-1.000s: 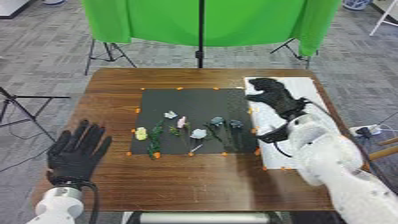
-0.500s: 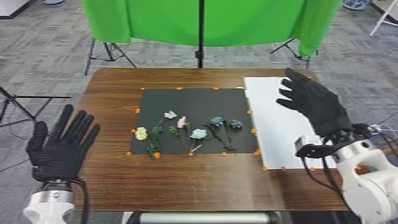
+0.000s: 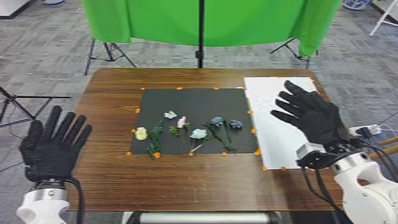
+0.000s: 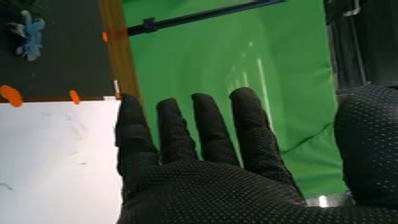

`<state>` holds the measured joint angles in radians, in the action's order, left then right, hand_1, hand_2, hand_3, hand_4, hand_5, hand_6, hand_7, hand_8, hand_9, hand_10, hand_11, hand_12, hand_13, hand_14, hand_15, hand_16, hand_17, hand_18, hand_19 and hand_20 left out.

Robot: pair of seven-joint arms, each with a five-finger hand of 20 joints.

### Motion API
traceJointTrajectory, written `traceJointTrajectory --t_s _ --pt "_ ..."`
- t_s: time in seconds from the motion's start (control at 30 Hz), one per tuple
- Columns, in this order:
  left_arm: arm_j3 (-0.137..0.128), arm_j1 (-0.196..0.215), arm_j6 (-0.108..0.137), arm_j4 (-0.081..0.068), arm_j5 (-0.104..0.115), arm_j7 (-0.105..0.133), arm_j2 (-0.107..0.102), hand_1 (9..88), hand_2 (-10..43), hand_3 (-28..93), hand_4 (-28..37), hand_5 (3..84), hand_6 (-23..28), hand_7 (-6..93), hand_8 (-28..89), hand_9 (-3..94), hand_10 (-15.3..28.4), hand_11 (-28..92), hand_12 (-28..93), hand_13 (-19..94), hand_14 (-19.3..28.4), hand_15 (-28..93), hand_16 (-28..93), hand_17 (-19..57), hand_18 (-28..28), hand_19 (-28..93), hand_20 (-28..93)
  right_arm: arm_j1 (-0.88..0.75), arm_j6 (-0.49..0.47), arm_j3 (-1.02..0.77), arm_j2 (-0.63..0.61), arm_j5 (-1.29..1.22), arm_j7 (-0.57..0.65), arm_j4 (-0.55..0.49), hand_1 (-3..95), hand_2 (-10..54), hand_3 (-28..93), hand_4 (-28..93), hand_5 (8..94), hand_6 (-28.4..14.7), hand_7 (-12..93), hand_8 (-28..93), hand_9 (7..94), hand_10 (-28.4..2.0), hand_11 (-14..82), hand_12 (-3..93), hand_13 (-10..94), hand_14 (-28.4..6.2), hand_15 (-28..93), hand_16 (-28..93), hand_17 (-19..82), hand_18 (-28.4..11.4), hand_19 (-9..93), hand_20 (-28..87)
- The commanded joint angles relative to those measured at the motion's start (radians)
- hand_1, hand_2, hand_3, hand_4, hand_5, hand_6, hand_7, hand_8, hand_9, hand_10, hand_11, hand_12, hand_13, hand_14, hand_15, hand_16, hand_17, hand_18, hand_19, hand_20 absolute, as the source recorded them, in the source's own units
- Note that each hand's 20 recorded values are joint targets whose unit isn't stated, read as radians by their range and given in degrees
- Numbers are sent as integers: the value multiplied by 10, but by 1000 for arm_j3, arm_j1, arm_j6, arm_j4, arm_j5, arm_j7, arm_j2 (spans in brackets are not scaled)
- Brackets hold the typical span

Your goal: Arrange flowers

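Flowers (image 3: 198, 133): spread on dark mat (image 3: 200, 102), probably for contrast
My right hand (image 3: 318, 120): open, empty
My left hand (image 3: 50, 156): open

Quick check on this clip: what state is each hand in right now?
Left hand: open, fingers straight, holding nothing.
Right hand: open, fingers straight and spread, holding nothing.
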<state>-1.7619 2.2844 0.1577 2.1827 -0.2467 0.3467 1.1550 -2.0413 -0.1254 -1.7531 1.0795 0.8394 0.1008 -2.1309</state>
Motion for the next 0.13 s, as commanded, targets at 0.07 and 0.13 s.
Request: traceJointTrajectory --t_s 0.07,0.13 --pt "-15 -1 20 7 -1 22 6 205 112 770 -283 281 82 48 -92 284 120 77 88 243 112 135 -25 -21 117 165 139 55 -37 27 -9 1 0 6 136 90 741 -268 325 -89 15 -90 308 -132 10 66 218 -92 3 104 124 -84 104 125" --pt "-14 5 22 10 6 17 6 209 113 773 -283 300 100 43 -98 295 122 84 80 249 106 130 -38 -5 92 145 124 68 -40 32 -14 -12 -1 8 137 104 749 -268 331 -110 8 -93 311 -138 13 60 217 -89 6 84 130 -73 87 119"
